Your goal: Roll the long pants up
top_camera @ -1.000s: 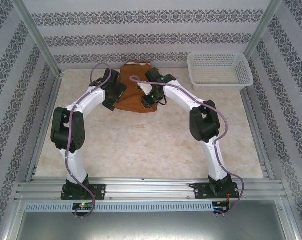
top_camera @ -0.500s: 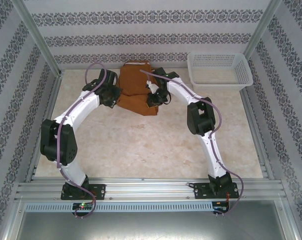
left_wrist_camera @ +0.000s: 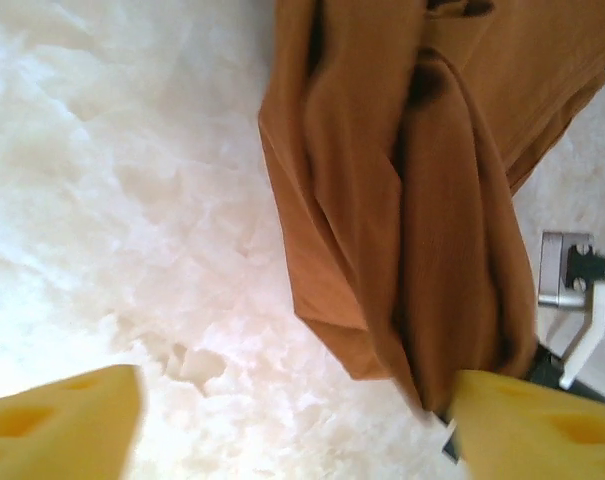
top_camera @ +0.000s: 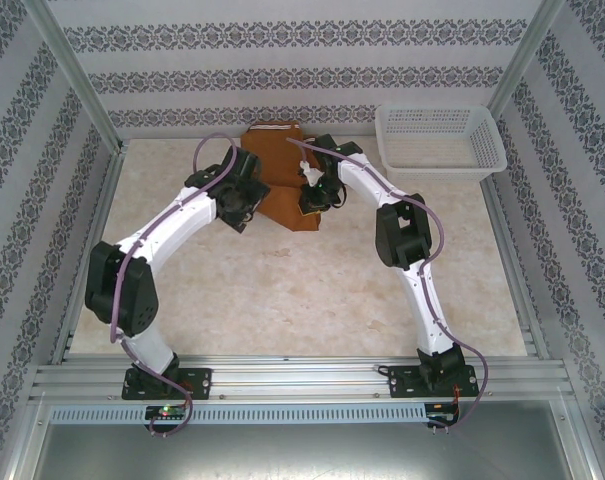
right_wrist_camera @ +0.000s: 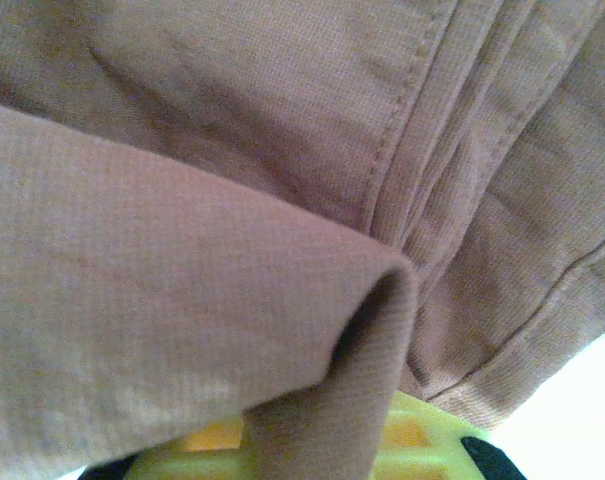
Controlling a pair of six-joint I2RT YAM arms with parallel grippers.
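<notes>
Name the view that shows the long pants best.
Top external: the long pants lie folded and mostly flat at the table's far side, between the arms. Left wrist shows one folded edge close up; right wrist, seams and a fold.

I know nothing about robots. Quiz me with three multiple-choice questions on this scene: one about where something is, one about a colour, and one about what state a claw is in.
1. Where on the table is the white basket?
A. far right corner
B. near left corner
C. between the arm bases

2. What colour are the long pants?
A. blue
B. rust-brown
C. white

3. How is the left claw?
A. shut with nothing in it
B. shut on a bottle
C. open, fingers wide apart

Answers:
1 A: the top view shows it at the back of the table on the right.
2 B: the top and left wrist views show rust-brown cloth.
3 C: its wrist view shows the two yellow fingers far apart at the bottom corners.
</notes>
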